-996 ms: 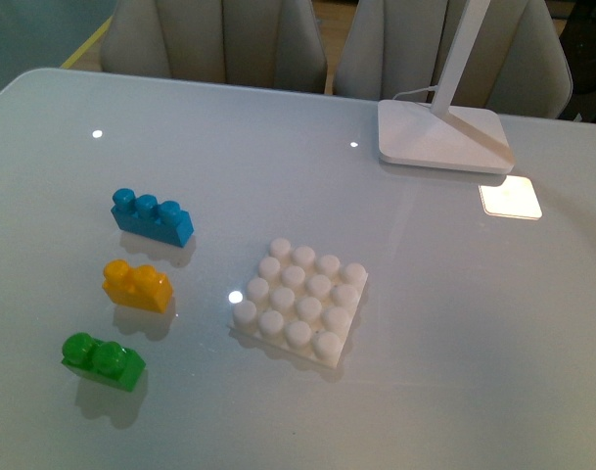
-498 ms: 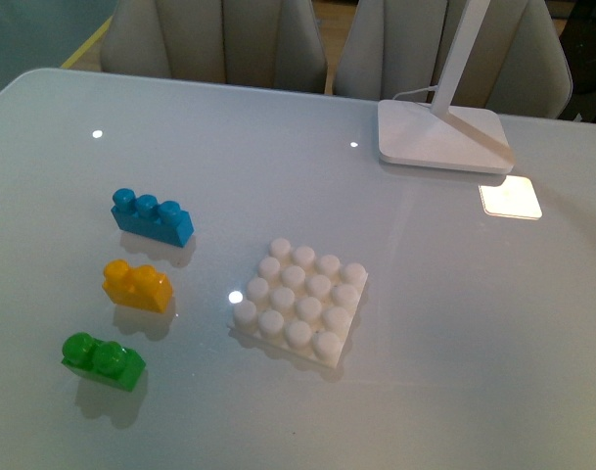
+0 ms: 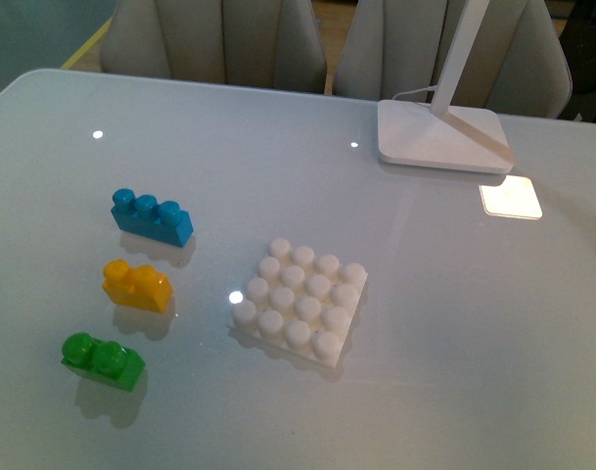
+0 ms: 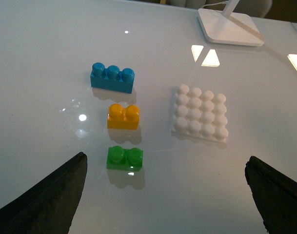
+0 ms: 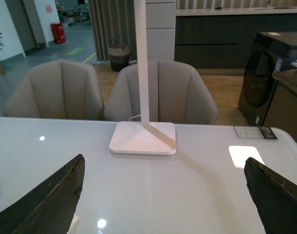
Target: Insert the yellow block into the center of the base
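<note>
The small glossy orange-yellow plastic brick lies on the table left of the flat white studded base plate, apart from it. Its long axis runs across the opening of the left hand, which is released and empty. This hand seems nearer; the right hand is also released.

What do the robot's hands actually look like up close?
Only the fingers show. The left hand has two matt black, wedge-shaped fingers that taper to a point, with slightly rough edges. The right hand looks the same. No cables, markings or arm sections are visible in any view.
</note>
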